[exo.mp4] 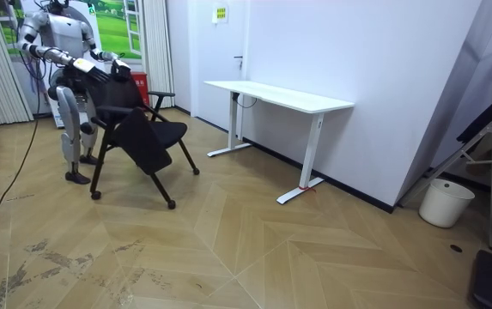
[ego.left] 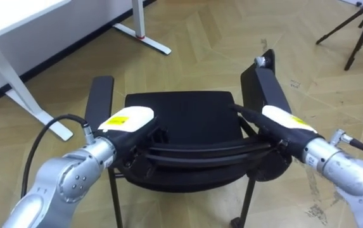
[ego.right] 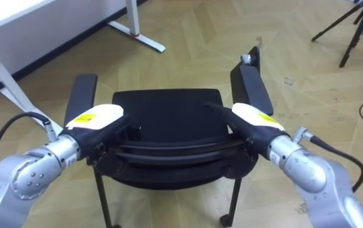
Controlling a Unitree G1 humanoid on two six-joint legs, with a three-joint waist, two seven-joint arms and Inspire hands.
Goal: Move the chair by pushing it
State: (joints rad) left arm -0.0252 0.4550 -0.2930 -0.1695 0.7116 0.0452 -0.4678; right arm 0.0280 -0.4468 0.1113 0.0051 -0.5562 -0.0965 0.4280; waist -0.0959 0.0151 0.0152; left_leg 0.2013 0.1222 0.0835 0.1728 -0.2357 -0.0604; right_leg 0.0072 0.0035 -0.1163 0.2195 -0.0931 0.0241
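Observation:
A black chair (ego.left: 181, 117) with two padded armrests stands right in front of me, its seat facing away; it also appears as the chair (exo.mp4: 142, 137) in the room view. My left hand (ego.left: 127, 120) lies on the left end of the backrest's top rail. My right hand (ego.left: 286, 121) lies on the right end, beside the right armrest (ego.left: 267, 85), with a dark finger reaching inward, to the left. In the room view I stand behind the chair at the far left, arms stretched to its back.
A white desk (exo.mp4: 280, 94) stands by the wall ahead; its feet (ego.left: 144, 35) lie on the wood floor beyond the chair. A dark tripod (ego.left: 352, 28) stands at the far right. A white bin (exo.mp4: 446, 202) sits by the room view's right wall.

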